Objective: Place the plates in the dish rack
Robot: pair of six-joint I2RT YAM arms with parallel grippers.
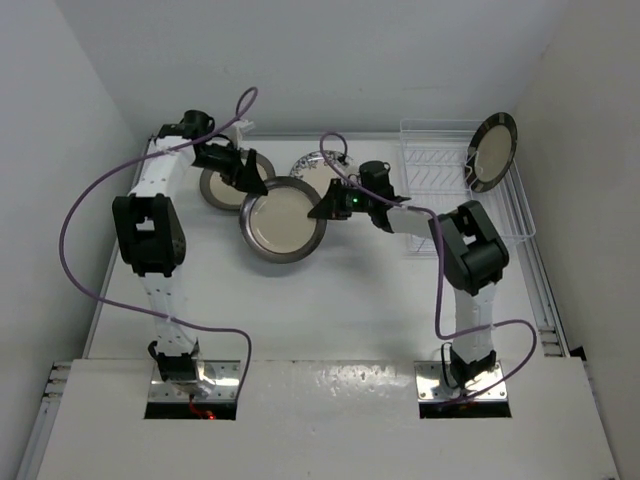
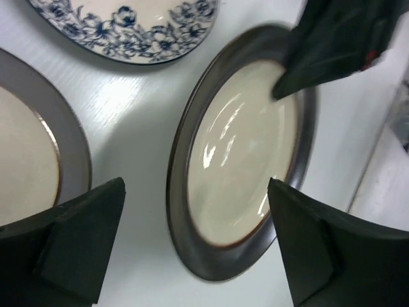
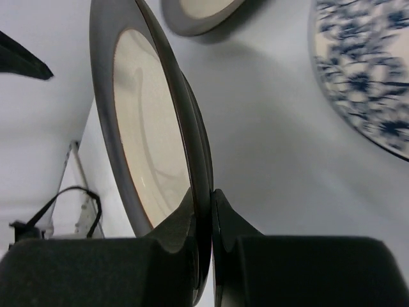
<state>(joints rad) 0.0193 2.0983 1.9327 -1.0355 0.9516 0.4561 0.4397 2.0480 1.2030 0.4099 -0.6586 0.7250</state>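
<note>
Plate (image 1: 283,218) with a dark grey rim and cream centre sits pinched at its edge in the right gripper (image 3: 203,198), the two fingers closed tight on the rim, one on each face. This plate is well to the left of the dish rack (image 1: 440,170). The right arm reaches leftward to it from in front of the rack. Whether the plate is clear of the table (image 1: 350,300) cannot be told.

The left gripper (image 2: 195,185) hangs over the side of that plate away from the rack. Its fingers (image 2: 83,249) are spread wide and hold nothing, and the plate's rim shows in the gap between them.

A second grey-rimmed plate (image 1: 225,185) lies flat on the table, farthest left of the rack of all the plates, partly under the left arm. The blue floral plate (image 1: 320,170) lies flat too, nearer the rack than the pinched plate and farther back, with part of it hidden behind the right gripper.

A third grey-rimmed plate (image 1: 492,150) stands on edge at the far right corner of the rack, its face turned toward the left. The other slots in the rack hold no plates.
</note>
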